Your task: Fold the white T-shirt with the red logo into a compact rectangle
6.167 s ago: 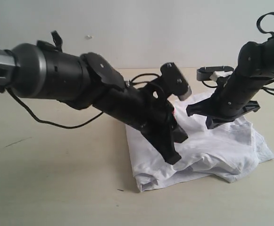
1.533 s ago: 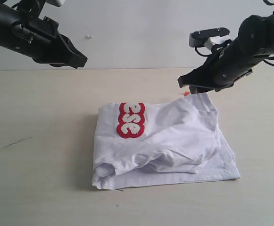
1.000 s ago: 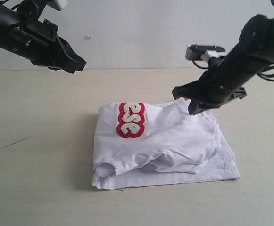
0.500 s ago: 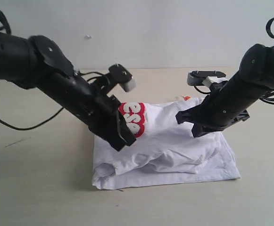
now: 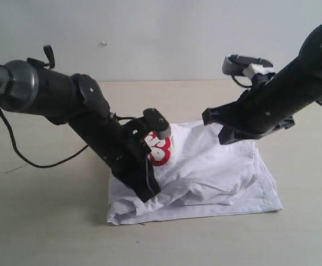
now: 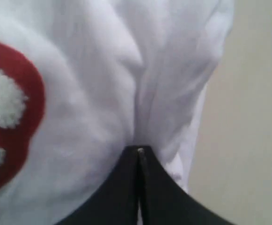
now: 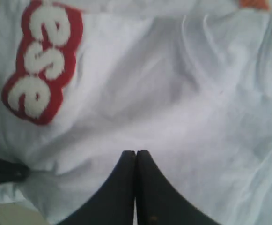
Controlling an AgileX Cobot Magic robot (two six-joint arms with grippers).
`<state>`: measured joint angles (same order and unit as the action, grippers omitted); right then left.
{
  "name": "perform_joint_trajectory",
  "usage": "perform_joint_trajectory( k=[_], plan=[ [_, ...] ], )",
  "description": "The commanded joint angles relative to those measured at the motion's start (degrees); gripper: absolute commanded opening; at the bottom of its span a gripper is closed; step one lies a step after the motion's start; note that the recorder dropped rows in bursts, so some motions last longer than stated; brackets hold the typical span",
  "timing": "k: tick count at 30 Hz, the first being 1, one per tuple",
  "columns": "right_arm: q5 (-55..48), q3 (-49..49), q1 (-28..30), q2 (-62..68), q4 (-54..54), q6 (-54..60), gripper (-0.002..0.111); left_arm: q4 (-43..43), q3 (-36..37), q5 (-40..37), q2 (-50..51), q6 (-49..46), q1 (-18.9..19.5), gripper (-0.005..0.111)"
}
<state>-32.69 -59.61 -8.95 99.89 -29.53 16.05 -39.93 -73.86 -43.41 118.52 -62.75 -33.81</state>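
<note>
On the counter (image 5: 50,221), with left tool (image 6: 138,152) and right tool (image 7: 136,153) both pressed together over the white T-shirt (image 5: 216,172), best press puffy folds flat beside the red logo (image 5: 162,151) without dragging layers.

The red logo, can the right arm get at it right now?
Probably yes, but tightly. The red logo lies bare on the white T-shirt, with only cloth between it and the shut right gripper. The left arm leans right beside the logo, so the two could bump.
</note>
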Motion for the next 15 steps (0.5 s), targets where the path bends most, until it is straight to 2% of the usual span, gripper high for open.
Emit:
perform_joint_trajectory(
  k=[1, 7, 11, 15],
  plan=[
    [2.4, 2.0, -2.3, 4.3, 1.5, 0.4, 0.0, -0.4, -0.8, 1.3, -7.5, 3.5, 2.1, 0.0],
    [3.2, 2.1, -2.3, 13.2, 5.5, -3.7, 0.0, 1.2, -0.8, -1.3, -8.6, 5.1, 4.8, 0.0],
    [3.3, 2.0, -2.3, 9.2, 5.5, -3.7, 0.0, -2.3, 0.2, -2.7, -7.8, 3.7, 4.8, 0.0],
    [3.1, 2.0, -2.3, 3.7, 5.4, -3.7, 0.0, -0.9, 1.3, -0.8, -6.0, 3.6, 4.6, 0.0]
  ],
)
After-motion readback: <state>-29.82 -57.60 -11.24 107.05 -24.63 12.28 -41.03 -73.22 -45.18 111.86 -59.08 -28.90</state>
